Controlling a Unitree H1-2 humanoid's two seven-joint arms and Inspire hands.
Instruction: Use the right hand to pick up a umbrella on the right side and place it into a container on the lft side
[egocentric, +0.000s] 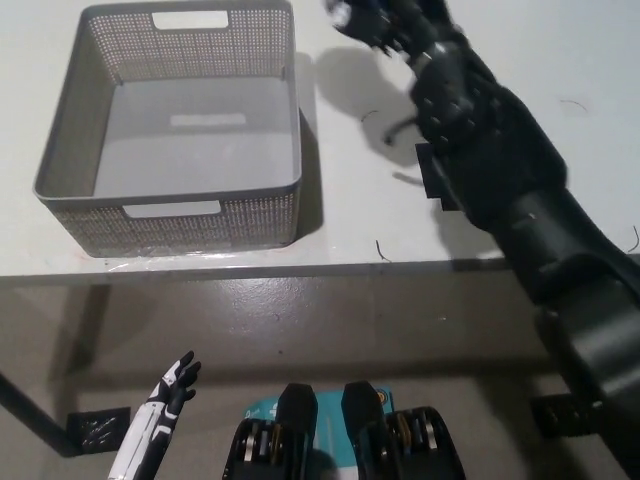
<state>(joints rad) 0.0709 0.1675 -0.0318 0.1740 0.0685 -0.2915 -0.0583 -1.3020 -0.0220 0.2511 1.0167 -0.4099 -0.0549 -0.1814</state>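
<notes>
My black right hand (378, 18) is raised at the top edge of the head view, just right of the grey mesh basket (170, 228), and the black arm runs down to the bottom right. The dark blue umbrella no longer lies on the table. It is almost wholly out of view past the top edge, with only a thin dark strap (393, 131) hanging below the wrist. The fingers are curled shut. The basket stands empty on the left of the table. My white left hand (168, 392) rests low at the lower left, below the table edge, with its fingers apart.
A black square patch (430, 182) lies on the white table (340, 215) where the umbrella lay, partly covered by my arm. The table's front edge runs across the middle of the picture, with grey floor below it.
</notes>
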